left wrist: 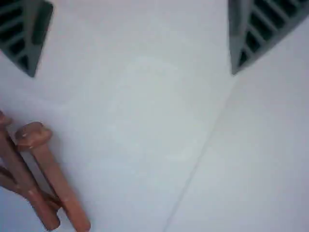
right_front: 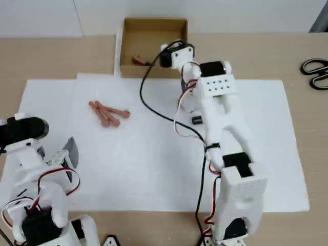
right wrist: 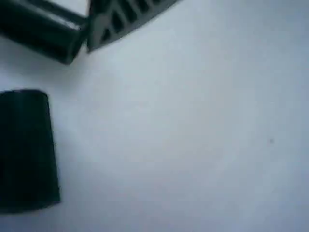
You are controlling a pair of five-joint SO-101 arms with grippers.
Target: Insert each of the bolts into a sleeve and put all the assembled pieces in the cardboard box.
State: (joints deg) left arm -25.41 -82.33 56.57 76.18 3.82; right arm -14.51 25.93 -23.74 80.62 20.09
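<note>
Shows the left gripper (left wrist: 133,71) open above the white sheet (left wrist: 159,125) near bolts (left wrist: 48,183); cannot tell for the right gripper (right_front: 185,96) beside a black sleeve (right wrist: 26,150).

Logging reddish-brown on the bolts (right_front: 107,114). Noting plain white across the sheet (right_front: 154,164), tan on the cardboard box (right_front: 154,21), pale wood tone on the table (right_front: 51,51), black on the scissors (right_front: 315,72) far right, white and black on the arms (right_front: 220,118).

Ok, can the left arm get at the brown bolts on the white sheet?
Probably yes: the bolts lie uncovered, with bare sheet between them and the open left end effector.
</note>
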